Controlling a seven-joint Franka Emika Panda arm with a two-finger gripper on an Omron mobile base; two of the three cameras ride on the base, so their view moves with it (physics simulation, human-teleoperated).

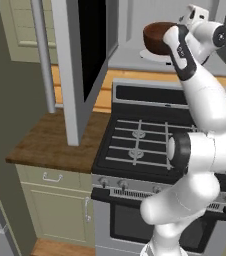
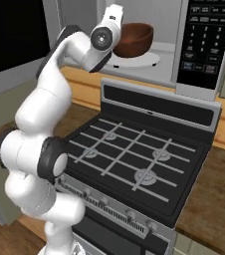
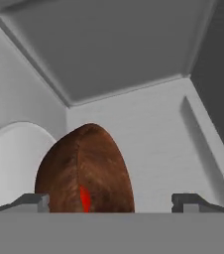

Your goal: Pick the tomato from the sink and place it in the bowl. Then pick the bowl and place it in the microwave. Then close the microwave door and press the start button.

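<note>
Bowl [image 2: 133,39]: brown, sitting on the white turntable plate [image 2: 149,60] inside the microwave [image 2: 196,45]; nothing gripping it.
Tomato [image 3: 84,198]: red sliver visible inside the bowl in the hand view.
Gripper [image 3: 109,201]: jaws wide apart, fingertips [image 3: 32,201] either side of the bowl, clamped on nothing.
Door [image 1: 77,60]: swung fully open to the left, handle [image 1: 42,55] facing out over the counter [image 1: 45,140].
Stove [image 2: 134,154]: directly below the microwave.
Risk on withdrawal: wrist close to the bowl, so a careless pull-back likely to nudge it off the plate or tip the tomato out.
Risk on closing: arm possibly caught in the door's path; bowl near the front edge could block the door.
</note>
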